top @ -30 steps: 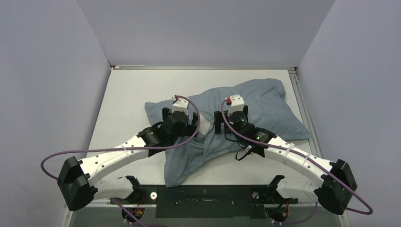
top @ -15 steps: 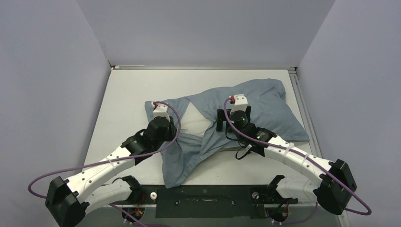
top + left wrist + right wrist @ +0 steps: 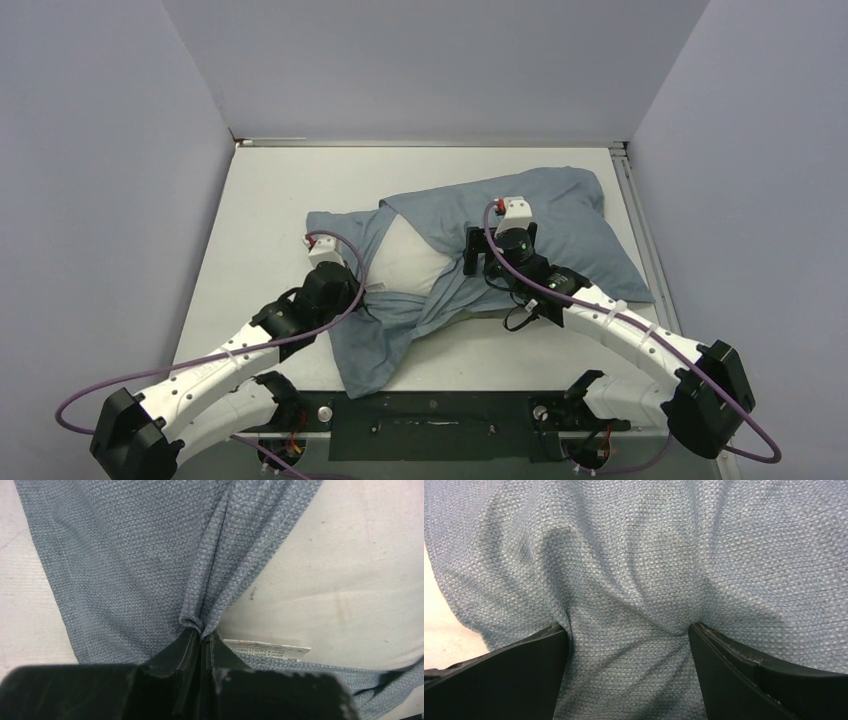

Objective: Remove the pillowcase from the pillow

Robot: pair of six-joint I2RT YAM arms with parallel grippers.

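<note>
The grey-blue pillowcase (image 3: pixel 560 225) lies across the middle of the table, its mouth open toward the left. The white pillow (image 3: pixel 405 258) shows through that mouth. My left gripper (image 3: pixel 350 286) is at the mouth's left edge, shut on a bunched fold of the pillowcase (image 3: pixel 125 555). In the left wrist view the gripper (image 3: pixel 202 636) pinches that fold, with the pillow (image 3: pixel 325 570) and its white label (image 3: pixel 267 648) just to the right. My right gripper (image 3: pixel 492 260) stands open, both fingers pressed down into the pillowcase (image 3: pixel 634 555) over the pillow. Cloth bulges between the right gripper's (image 3: pixel 626 630) jaws.
The white table (image 3: pixel 270 200) is walled on the left, back and right. A loose tail of the pillowcase reaches toward the near edge, close to the black mounting plate (image 3: pixel 430 425). Purple cables loop off both arms.
My left gripper has shut on the pillowcase edge and moved left and nearer, spreading the mouth so that more white pillow shows. The right gripper has shifted slightly right, still open.
</note>
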